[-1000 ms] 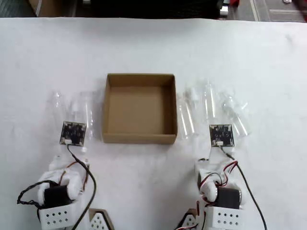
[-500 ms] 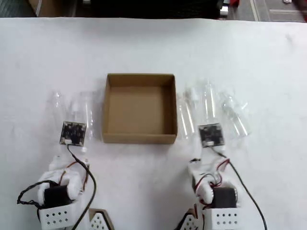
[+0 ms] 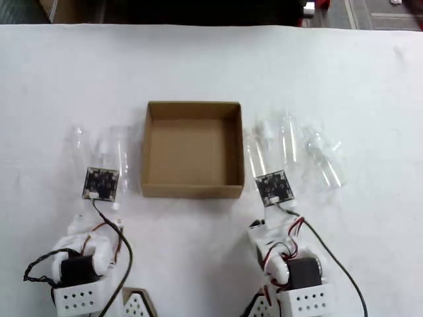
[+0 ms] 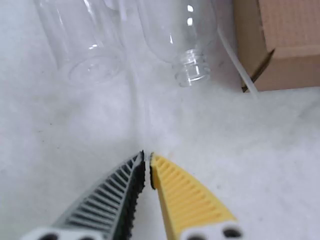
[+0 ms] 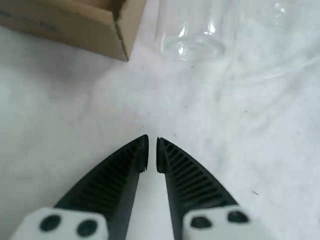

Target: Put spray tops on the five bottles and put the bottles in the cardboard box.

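readable text: none | numbers, signs: none legible | cardboard box (image 5: 75, 32), outer wall: faint dark marks (image 5: 30, 22) seen in the right wrist view, too blurred to make out as characters | other surfaces in view: nothing that can be read

Cardboard box (image 3: 192, 191) is noted open-topped on the white table (image 3: 198, 59). At its 9 o'clock, far-left bottle (image 3: 76, 153) and near-left bottle (image 3: 117, 155) are laid side by side. At its 3 o'clock, near-right bottle (image 3: 254, 162), middle-right bottle (image 3: 288, 140) and far-right bottle (image 3: 325, 158) are laid, the last tilted. Left arm (image 3: 82, 261) is recorded at 7 o'clock of the box and right arm (image 3: 291, 264) at 5 o'clock, its wrist just beside the box corner.
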